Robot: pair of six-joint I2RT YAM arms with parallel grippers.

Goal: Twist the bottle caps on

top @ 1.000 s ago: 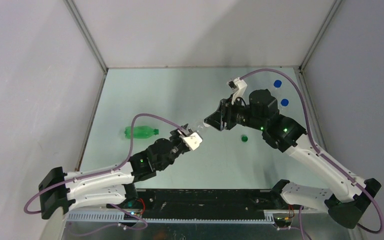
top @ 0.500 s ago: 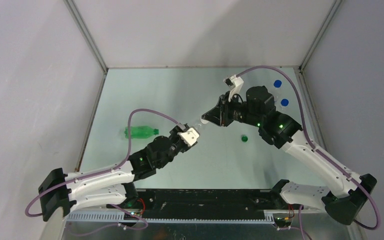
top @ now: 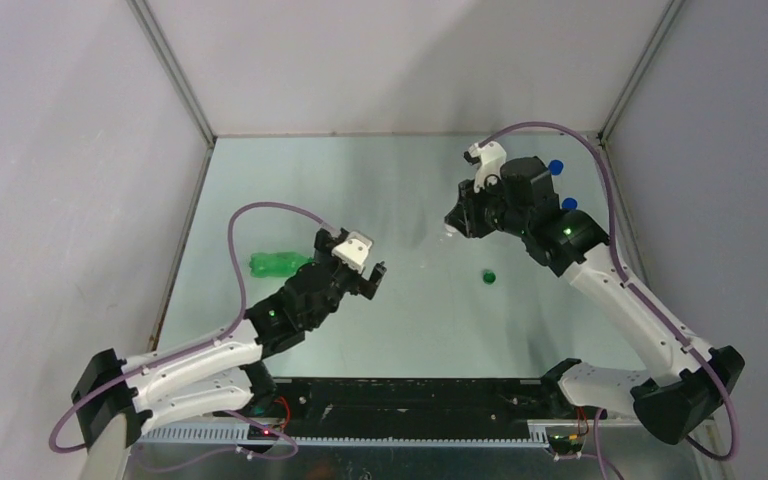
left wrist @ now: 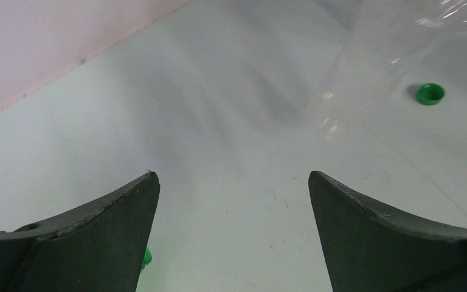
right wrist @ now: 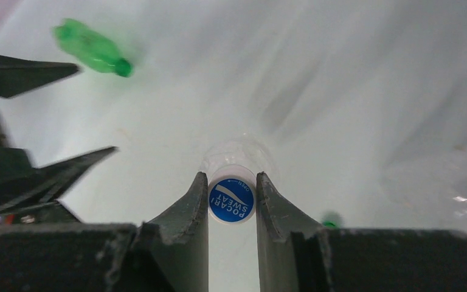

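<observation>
Right wrist shows the right gripper (right wrist: 231,179) clamped on the white cap (right wrist: 231,199) atop the clear bottle (right wrist: 238,153), while the left gripper (left wrist: 232,177), wide open and empty, is nearer the green bottle (top: 278,264) lying crosswise, neck toward it, green cap (top: 488,276) nearer the right gripper.

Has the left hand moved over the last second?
Yes. The left hand has drawn back leftward, away from the right hand gripping the bottle cap, and now sits closer to the green bottle.
</observation>
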